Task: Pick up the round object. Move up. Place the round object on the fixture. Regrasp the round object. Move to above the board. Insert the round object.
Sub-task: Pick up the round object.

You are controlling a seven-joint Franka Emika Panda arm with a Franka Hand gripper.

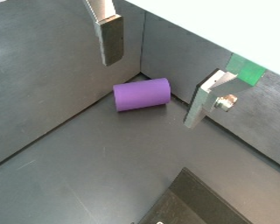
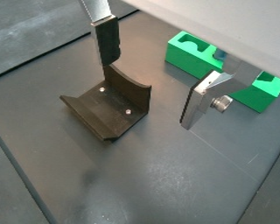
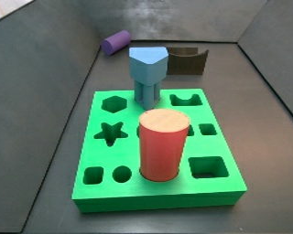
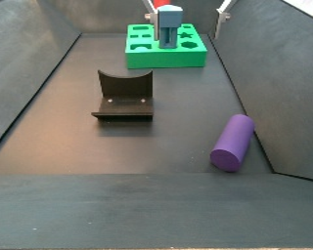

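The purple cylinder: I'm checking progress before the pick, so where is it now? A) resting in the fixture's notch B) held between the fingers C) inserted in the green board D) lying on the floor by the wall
D: the purple cylinder lies on its side on the floor beside the wall, the gripper open above it with nothing between the fingers.

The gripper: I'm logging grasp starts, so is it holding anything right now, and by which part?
Nothing is held. The gripper is open, its fingers bare. The round object lies on the floor beyond them, untouched.
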